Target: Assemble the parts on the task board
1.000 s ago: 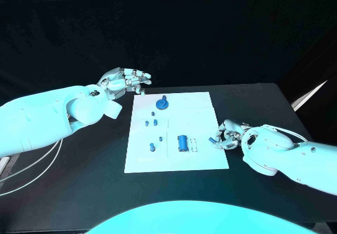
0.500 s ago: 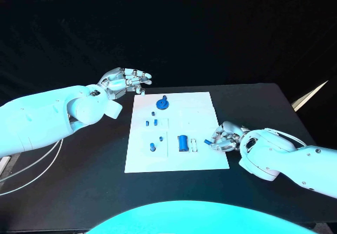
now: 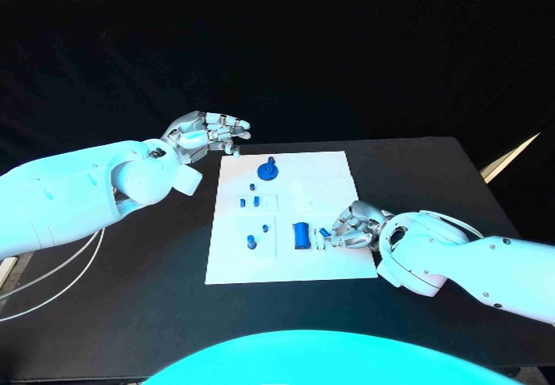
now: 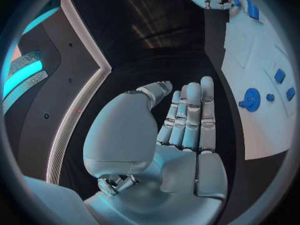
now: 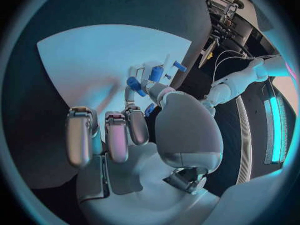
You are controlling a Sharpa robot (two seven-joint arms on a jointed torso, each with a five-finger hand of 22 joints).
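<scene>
The blue cylinder (image 3: 301, 234) lies just beside the right hand (image 3: 350, 227), which has slid in from the board (image 3: 335, 172) edge; its curled fingers hold a small blue peg. Left hand (image 3: 206, 135) hovers, holding nothing, fingers loosely bent.

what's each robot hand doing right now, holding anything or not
Left robot hand: holds nothing, fingers loosely curled, off the task board.
Right robot hand: over the board's edge; holds a small blue peg.

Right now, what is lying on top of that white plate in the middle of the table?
On the task board lie small blue parts: a gear, a cylinder and little pegs. The right hand reaches over its edge, covering whatever lies beneath its fingers.
</scene>
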